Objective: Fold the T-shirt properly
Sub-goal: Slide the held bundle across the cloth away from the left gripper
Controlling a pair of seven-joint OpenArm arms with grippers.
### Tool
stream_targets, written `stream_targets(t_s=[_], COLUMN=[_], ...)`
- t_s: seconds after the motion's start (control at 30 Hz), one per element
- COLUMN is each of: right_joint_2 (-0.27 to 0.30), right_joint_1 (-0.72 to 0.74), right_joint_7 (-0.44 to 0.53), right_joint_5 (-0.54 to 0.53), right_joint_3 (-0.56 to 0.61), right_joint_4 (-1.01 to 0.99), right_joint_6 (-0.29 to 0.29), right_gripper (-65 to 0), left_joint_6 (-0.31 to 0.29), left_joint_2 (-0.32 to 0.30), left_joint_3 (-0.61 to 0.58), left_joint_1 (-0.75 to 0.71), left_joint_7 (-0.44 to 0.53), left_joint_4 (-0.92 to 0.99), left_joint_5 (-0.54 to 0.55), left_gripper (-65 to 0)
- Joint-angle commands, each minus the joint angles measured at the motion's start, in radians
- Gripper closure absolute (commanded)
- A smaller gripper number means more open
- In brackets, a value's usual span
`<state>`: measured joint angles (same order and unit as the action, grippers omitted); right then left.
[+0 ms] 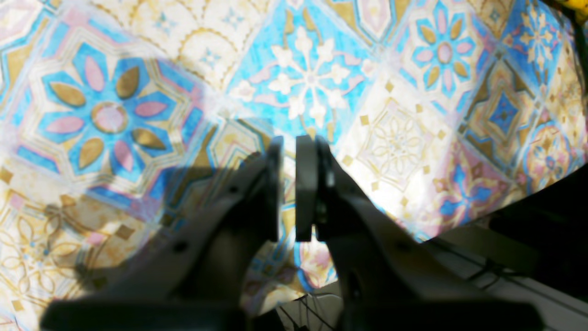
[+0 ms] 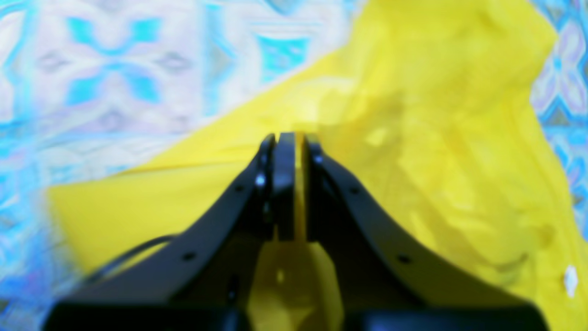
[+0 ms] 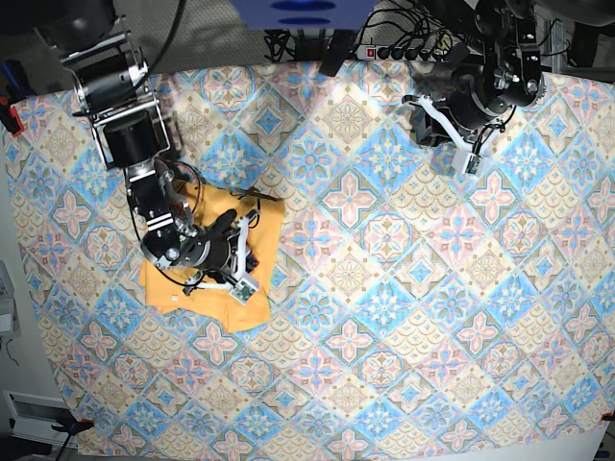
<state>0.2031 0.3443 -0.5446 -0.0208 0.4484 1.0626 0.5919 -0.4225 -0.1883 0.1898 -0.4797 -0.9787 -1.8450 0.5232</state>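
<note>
The yellow-orange T-shirt (image 3: 216, 305) lies bunched on the left part of the patterned tablecloth (image 3: 384, 288). My right gripper (image 3: 242, 261) sits over the middle of the shirt. In the right wrist view the right gripper (image 2: 294, 138) is shut on a fold of the yellow fabric (image 2: 436, 115), and yellow cloth shows between the pads. A small white spot (image 2: 569, 280) shows on the shirt at the lower right. My left gripper (image 3: 469, 156) hangs over bare tablecloth at the far right, away from the shirt. In the left wrist view the left gripper (image 1: 295, 140) holds nothing and its jaws are almost together.
The tablecloth (image 1: 395, 138) covers most of the table. Its edge and some cables (image 1: 482, 271) show below the left gripper. A power strip (image 3: 413, 50) and wires lie along the far edge. The right arm reaches in from the top edge, left of centre.
</note>
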Motion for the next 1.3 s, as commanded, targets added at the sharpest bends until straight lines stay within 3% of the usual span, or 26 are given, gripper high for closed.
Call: stream_targets(t_s=[0.0,0.2,0.43,0.6,0.73,1.27], right_joint_2=[0.002,-0.026,-0.08,-0.081,-0.067,0.088], right_joint_1=[0.016,-0.092,-0.155,-0.172,-0.179,-0.216], right_joint_7=[0.001,-0.108,-0.098,-0.052,-0.044,-0.019], right_joint_5=[-0.014,-0.014,-0.014,-0.014,-0.014,-0.014], right_joint_3=[-0.004,0.002,0.003,0.005,-0.001,-0.006], right_joint_4=[0.067,0.272,0.21,0.155,0.09,0.094], right_joint_6=[-0.003,-0.003,-0.003,-0.003,-0.003,-0.003], right_gripper=[-3.7,-3.7,-3.7,-3.7,-3.7,-3.5], left_joint_6=[-0.005,-0.005,-0.005,-0.005,-0.005,-0.005], left_joint_2=[-0.007,-0.007,-0.007,-0.007,-0.007,-0.006], left_joint_3=[0.003,-0.002,-0.003,-0.003,-0.003,-0.003], left_joint_1=[0.002,0.022,0.029,0.029,0.029,0.029], left_joint_7=[0.016,0.016,0.014,0.014,0.014,0.014], left_joint_4=[-0.012,-0.011,-0.011,-0.011,-0.011,-0.011], left_joint_5=[0.007,0.004,0.004,0.004,0.004,0.004], left_gripper=[-3.9,-4.0,-4.0,-4.0,-4.0,-4.0])
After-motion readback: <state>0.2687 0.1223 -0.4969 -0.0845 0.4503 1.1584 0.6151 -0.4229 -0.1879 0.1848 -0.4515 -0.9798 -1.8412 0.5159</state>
